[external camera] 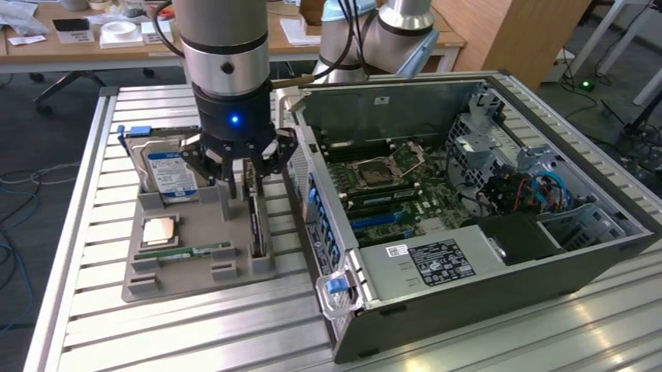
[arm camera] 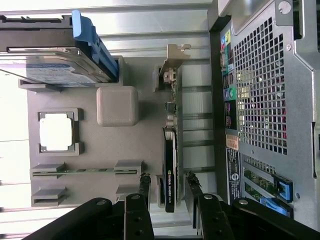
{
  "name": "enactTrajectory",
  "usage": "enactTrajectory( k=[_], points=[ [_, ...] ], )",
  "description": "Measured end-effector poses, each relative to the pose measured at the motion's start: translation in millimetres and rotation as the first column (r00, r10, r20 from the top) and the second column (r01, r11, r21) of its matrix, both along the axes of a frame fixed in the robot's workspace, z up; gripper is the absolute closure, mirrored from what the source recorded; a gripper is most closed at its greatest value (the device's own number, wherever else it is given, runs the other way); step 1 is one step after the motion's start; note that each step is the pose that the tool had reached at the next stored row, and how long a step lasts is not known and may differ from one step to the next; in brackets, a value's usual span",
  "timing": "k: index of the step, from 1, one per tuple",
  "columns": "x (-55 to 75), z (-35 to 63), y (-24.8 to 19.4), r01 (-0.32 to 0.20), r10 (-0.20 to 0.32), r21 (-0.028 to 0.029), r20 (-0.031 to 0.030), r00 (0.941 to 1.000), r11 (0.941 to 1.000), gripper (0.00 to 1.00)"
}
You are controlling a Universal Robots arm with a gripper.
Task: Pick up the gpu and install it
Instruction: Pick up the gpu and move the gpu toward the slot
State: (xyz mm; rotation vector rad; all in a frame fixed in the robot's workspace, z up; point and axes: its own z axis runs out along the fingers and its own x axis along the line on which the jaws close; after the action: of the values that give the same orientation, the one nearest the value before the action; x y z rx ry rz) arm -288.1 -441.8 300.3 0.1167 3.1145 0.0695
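The tool (external camera: 248, 188) hangs on the arm directly over the gpu (external camera: 256, 226), its dark fingers (arm camera: 144, 184) spread and lowered to either side of the card's upper edge; in the wrist view a gap shows between each finger and the card, so the tool is released and grasps nothing. The gpu stands on its long edge in a slot along the side of a grey parts tray (external camera: 181, 273) nearest the computer case (external camera: 414, 105); its black cooler face and green board run lengthwise, and its silvery end bracket (arm camera: 175, 54) sits at the end away from the tool.

On the same tray a hard drive (external camera: 166, 172) with a blue-white label leans in a blue-edged holder; a square processor (external camera: 158, 230) lies flat in its recess; a narrow green memory stick (external camera: 184, 252) stands in its clips beside it.

The tray rests on a slatted aluminium counter (external camera: 104, 325); the open case lies just beside it, towards the exterior view's right, with the motherboard (external camera: 393, 186) exposed.
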Motion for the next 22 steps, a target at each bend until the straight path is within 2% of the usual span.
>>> enactTrajectory(
  k=[22],
  points=[
    [0.0, -11.0, 0.0, 0.000, 0.000, 0.0001, 0.0002, 1.0000, 1.0000, 0.58]
  ],
)
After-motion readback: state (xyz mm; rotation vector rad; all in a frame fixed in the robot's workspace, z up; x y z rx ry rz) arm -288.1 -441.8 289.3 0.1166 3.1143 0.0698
